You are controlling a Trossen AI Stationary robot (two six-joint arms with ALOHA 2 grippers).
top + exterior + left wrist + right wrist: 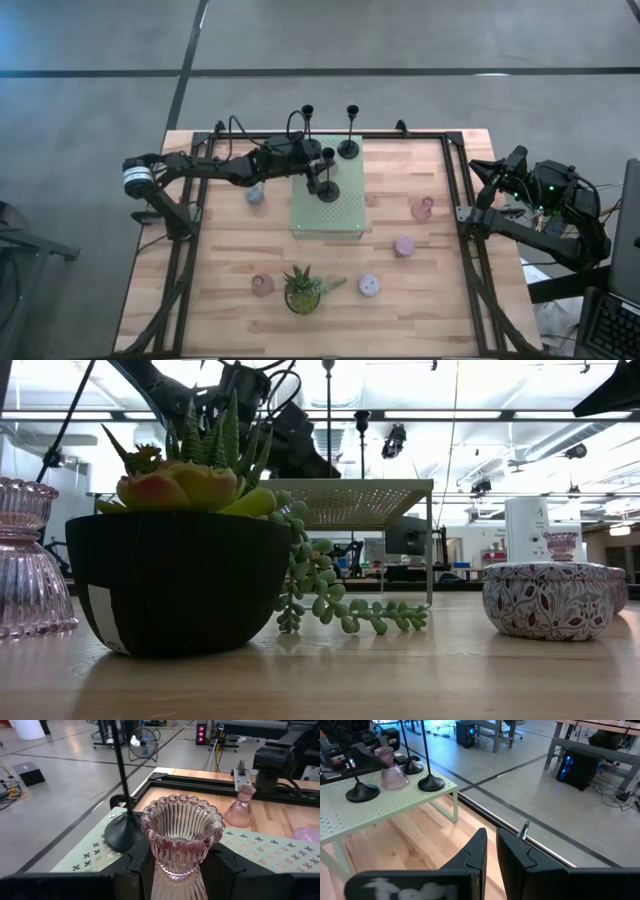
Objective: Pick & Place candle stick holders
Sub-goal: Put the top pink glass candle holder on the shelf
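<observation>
Three tall black candle stick holders (350, 130) stand by their round bases on a pale green perforated stand (340, 215) at the table's middle. My left gripper (308, 168) reaches over the stand from the left. It is shut on a pink ribbed glass holder (182, 835), which also shows in the right wrist view (392, 770). My right gripper (490, 852) is shut and empty, off the table's right edge. Other squat cups rest on the table: pink (422, 208), lilac (404, 246), bluish (256, 195) and pink (262, 285). My left gripper pinches the pink glass holder between its two fingers (137, 865), at the narrow waist (175, 872) below the flared scalloped rim. The fingers come level from the table's left. The holder stands upright over the green stand. Whether its foot touches the stand, I cannot tell.
A green potted plant (303, 290) stands near the front edge, beside a patterned round tin (369, 286). One black holder's base (122, 832) stands close to my left gripper on the stand. A black frame rail (455, 190) runs along the table's edges.
</observation>
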